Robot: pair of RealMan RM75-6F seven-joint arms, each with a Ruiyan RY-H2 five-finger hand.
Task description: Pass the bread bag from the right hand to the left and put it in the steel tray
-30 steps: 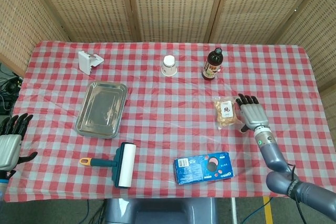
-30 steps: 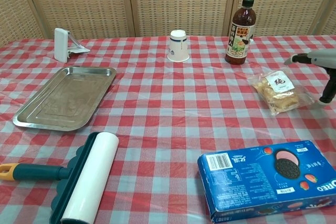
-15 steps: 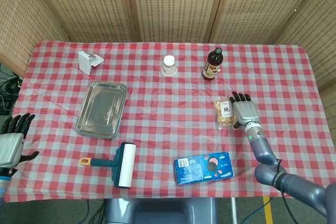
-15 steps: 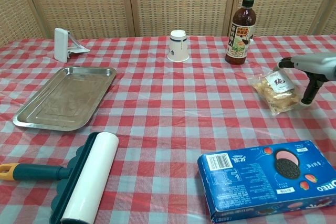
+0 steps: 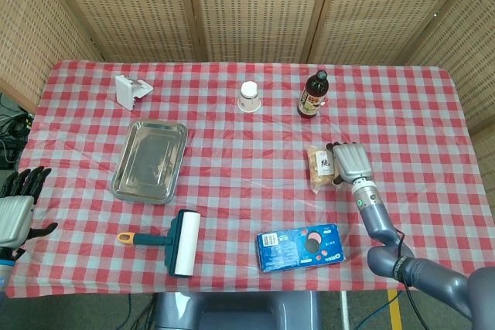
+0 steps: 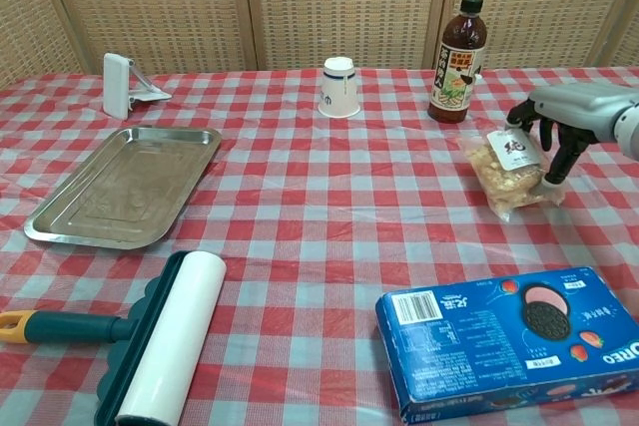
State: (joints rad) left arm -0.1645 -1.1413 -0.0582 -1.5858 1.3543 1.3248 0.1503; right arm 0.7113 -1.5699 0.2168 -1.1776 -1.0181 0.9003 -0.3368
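Bread bag [image 6: 507,175] lies near sauce bottle [image 6: 456,49], cookie box [image 6: 511,337].

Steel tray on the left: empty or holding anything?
Empty. The rectangular steel tray shows only its bare metal floor; the clear bread bag lies by the right hand.

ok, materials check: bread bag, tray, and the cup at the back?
Bread bag: thin clear plastic film, glossy and crinkled, contents showing through, with a white label.
Steel tray: bare metal, likely stainless, with a dull brushed sheen and bright reflective rim.
Cup: looks like paper, matte white with a blue band, standing upside down; thin plastic can't be ruled out.
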